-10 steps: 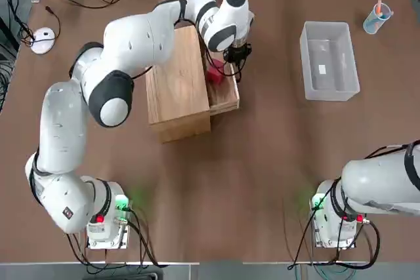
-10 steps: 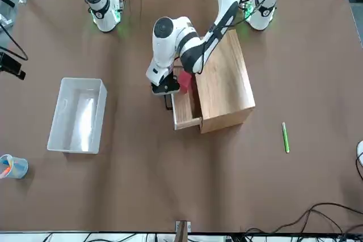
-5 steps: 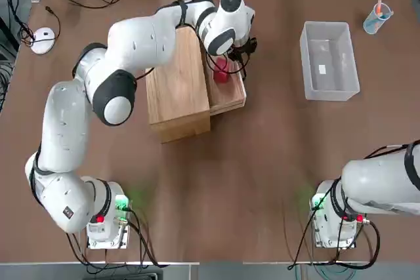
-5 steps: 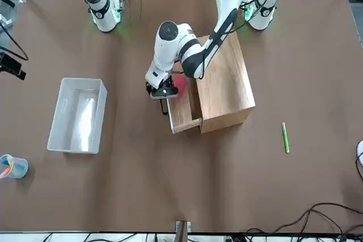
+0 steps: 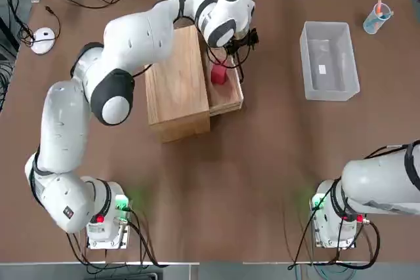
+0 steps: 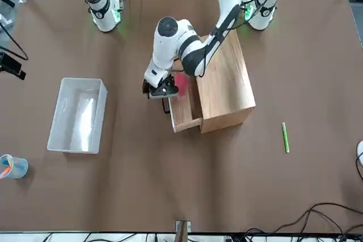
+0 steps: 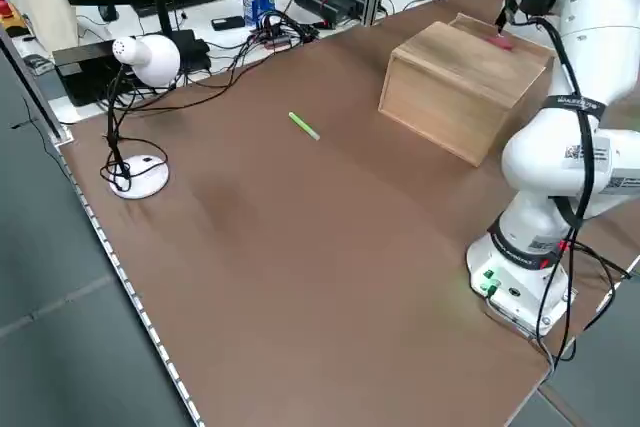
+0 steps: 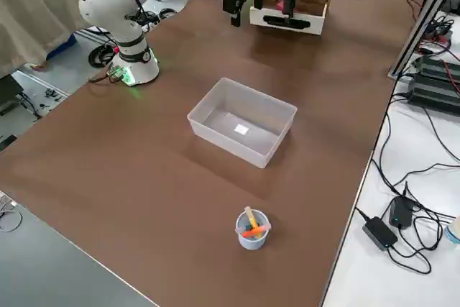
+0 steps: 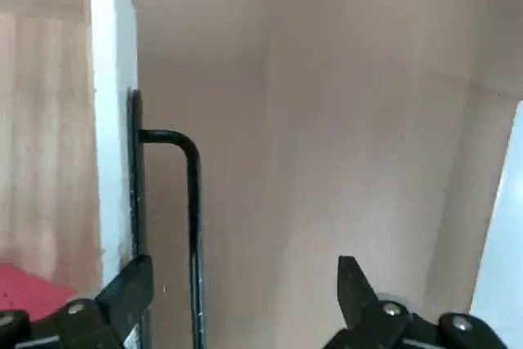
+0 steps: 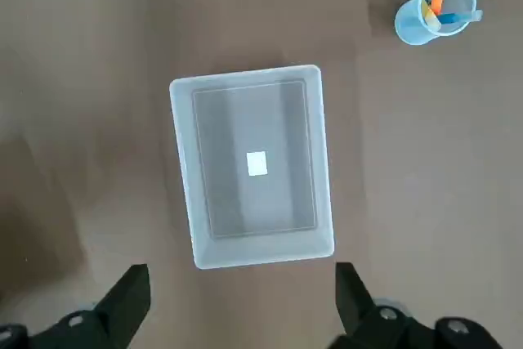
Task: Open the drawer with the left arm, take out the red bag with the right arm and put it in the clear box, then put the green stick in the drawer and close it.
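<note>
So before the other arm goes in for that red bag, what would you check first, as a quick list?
1. Drawer pulled out: ok, it stands out of the cabinet.
2. Red bag in sight: ok, it lies in the drawer.
3. Left hand off the handle: ok, its fingers are spread, with the bar between them and no grip.
4. Way to the bag free: not ok, the left arm hangs right over the drawer.
5. Right hand ready: ok, open and empty above the clear box.
6. Clear box free for the bag: ok, only its white label shows inside.
</note>
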